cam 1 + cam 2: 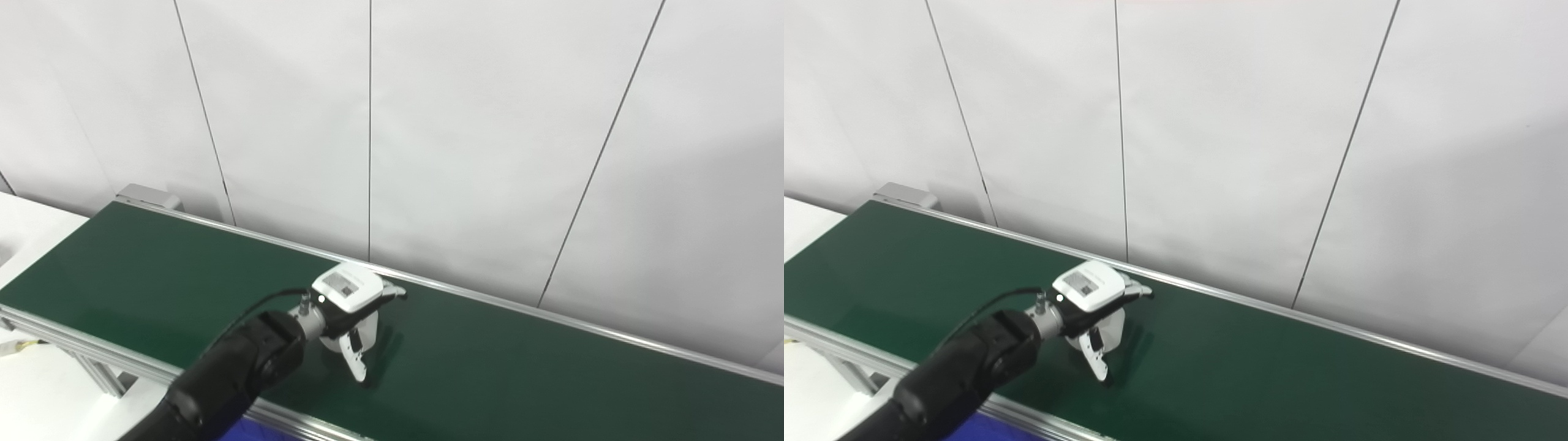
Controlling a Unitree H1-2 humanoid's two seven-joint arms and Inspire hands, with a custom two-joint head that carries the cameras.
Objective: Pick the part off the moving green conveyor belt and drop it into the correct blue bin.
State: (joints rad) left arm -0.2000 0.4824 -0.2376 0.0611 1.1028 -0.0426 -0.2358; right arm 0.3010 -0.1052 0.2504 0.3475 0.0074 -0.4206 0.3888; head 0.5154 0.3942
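Observation:
The green conveyor belt runs from upper left to lower right. My left hand reaches over its middle from the bottom left, back of the hand facing up. A small white rounded part stands on the belt under the palm. The thumb points down in front of the part, its tip at the belt. The fingers stretch out above the part's far side, not wrapped round it. My right hand is out of view.
A silver rail edges the belt's near side, and another runs along the white panelled wall. A strip of blue bin shows below the near rail. A white table surface lies at the left.

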